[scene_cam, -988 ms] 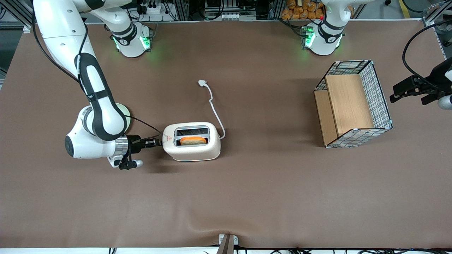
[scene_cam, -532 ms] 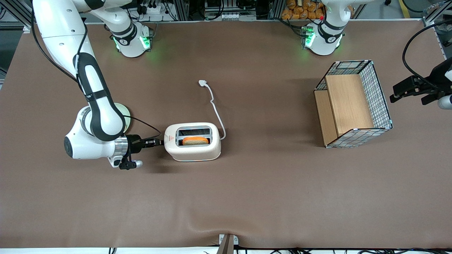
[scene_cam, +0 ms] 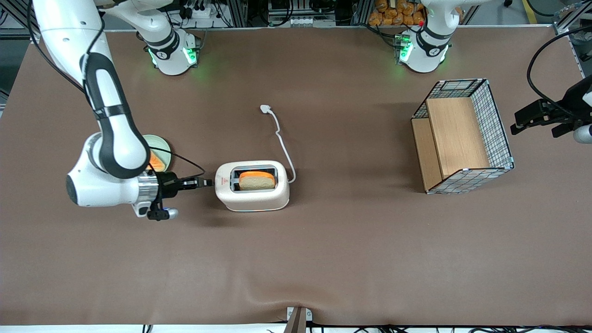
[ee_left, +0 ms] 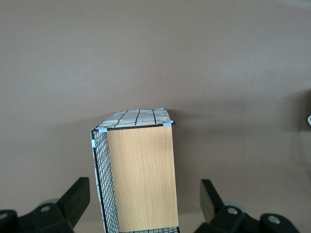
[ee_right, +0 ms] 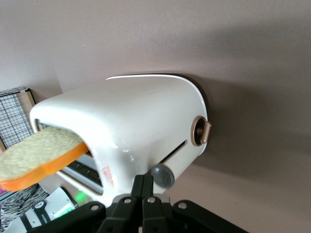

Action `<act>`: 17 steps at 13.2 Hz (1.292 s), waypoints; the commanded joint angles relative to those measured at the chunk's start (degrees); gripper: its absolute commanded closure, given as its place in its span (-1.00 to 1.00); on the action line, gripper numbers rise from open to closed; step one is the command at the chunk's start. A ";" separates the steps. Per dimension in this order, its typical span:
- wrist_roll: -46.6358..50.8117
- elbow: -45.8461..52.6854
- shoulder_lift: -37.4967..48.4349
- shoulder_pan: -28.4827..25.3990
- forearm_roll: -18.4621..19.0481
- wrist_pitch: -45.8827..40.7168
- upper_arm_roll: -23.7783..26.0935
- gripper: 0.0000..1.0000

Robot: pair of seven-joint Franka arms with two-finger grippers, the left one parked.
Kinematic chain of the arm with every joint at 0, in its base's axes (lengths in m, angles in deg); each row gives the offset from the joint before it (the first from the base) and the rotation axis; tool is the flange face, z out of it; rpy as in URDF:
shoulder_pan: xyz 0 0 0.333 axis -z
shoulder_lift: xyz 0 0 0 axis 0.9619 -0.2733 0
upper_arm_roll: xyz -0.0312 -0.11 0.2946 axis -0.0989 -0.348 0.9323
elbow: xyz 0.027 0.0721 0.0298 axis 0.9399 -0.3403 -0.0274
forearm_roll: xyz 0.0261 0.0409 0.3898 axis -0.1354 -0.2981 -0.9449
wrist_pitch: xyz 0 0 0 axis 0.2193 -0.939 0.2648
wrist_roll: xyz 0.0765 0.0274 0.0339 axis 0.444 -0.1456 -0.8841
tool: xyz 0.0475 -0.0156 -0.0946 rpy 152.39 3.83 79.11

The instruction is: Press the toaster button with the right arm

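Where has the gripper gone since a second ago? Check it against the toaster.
Yes. The gripper has risen slightly, staying right beside the toaster's short end.

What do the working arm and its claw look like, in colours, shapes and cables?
The right arm is large, with rounded white shells, dark grey sections and a silver wrist ring. A thin black cable runs along it. Its claw, beside the toaster's short end, is black, with two slim fingers pressed together.

Probably lab: bench-mounted arm bases (scene_cam: pixel 172 53), aluminium framing (scene_cam: pixel 240 13).
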 commanded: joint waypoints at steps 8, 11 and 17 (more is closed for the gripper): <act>0.78 0.80 10.45 0.42 14.39 -6.37 -8.16 -1.00; 0.78 0.36 16.59 0.43 27.23 -6.72 -8.59 -1.00; 0.69 0.45 25.92 6.02 40.10 -10.58 -5.90 -1.00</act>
